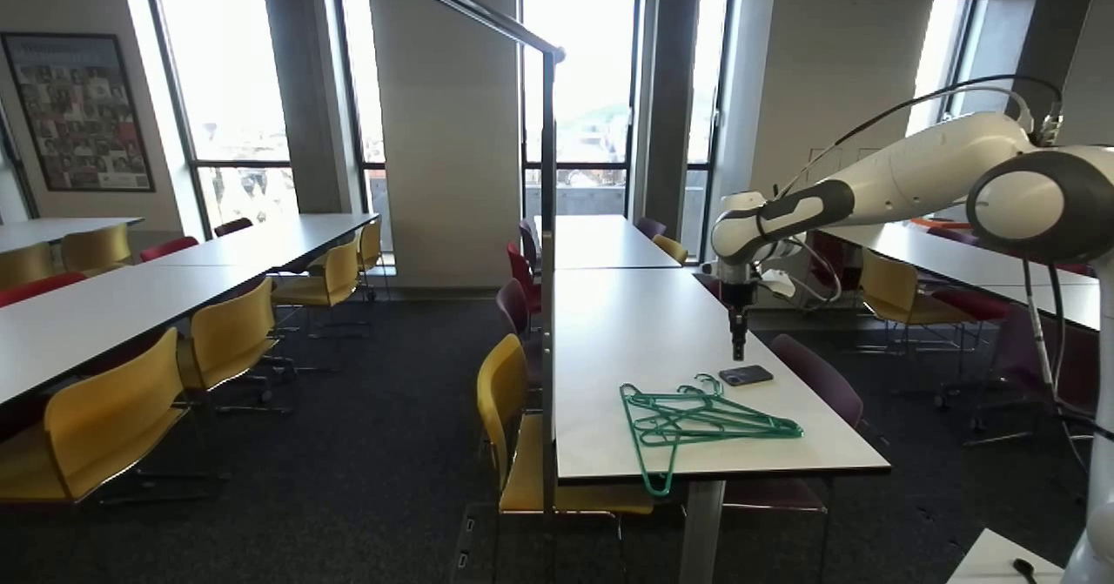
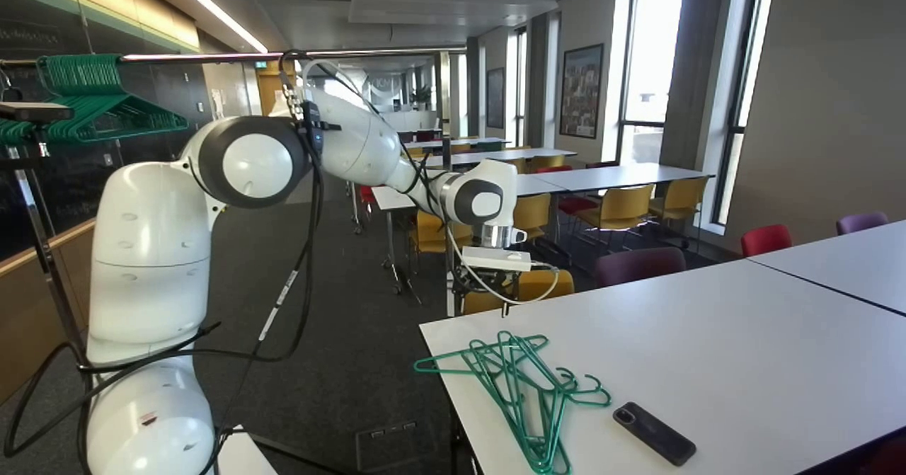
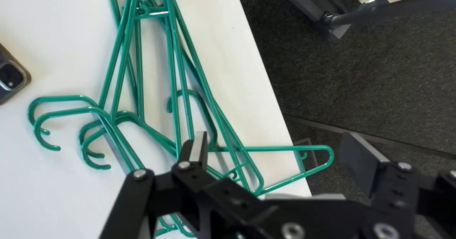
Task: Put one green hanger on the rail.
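Observation:
Several thin green hangers lie in an overlapping pile on the white table; the pile shows in both exterior views point(image 1: 770, 430) point(image 2: 545, 463). In the wrist view one green hanger point(image 3: 278, 148) has its rounded end past the table edge. My gripper point(image 3: 278, 150) is open and empty, and that end appears between its fingers. In both exterior views the gripper point(image 1: 738, 345) point(image 2: 481, 305) is above the hangers, apart from them, fingers down. The grey rail point(image 1: 461, 1) point(image 2: 184, 58) runs high and joins an upright pole point(image 1: 548, 218). It also shows behind the arm.
A dark phone point(image 1: 746, 375) point(image 2: 655, 432) point(image 3: 10, 75) lies on the table point(image 1: 609, 332) beside the hangers' hooks. A bunch of green hangers point(image 2: 81, 75) hangs on the rail. Yellow chairs point(image 1: 496, 401) and purple chairs point(image 1: 814, 375) stand along the table.

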Robot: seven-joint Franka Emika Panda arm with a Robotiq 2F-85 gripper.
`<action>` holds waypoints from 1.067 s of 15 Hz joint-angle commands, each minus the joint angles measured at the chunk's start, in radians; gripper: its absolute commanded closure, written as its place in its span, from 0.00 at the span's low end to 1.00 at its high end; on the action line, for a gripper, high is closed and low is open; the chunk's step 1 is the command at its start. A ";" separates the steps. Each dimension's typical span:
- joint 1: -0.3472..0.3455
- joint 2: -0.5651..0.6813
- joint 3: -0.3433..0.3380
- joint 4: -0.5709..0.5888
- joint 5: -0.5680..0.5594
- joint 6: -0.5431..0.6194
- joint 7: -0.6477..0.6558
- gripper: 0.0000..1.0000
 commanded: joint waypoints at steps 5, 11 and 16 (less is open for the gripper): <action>-0.035 0.125 0.060 0.111 -0.018 0.000 0.008 0.00; -0.038 0.140 0.062 0.133 -0.019 -0.001 0.009 0.00; -0.020 0.166 0.069 0.121 -0.079 0.042 0.053 0.00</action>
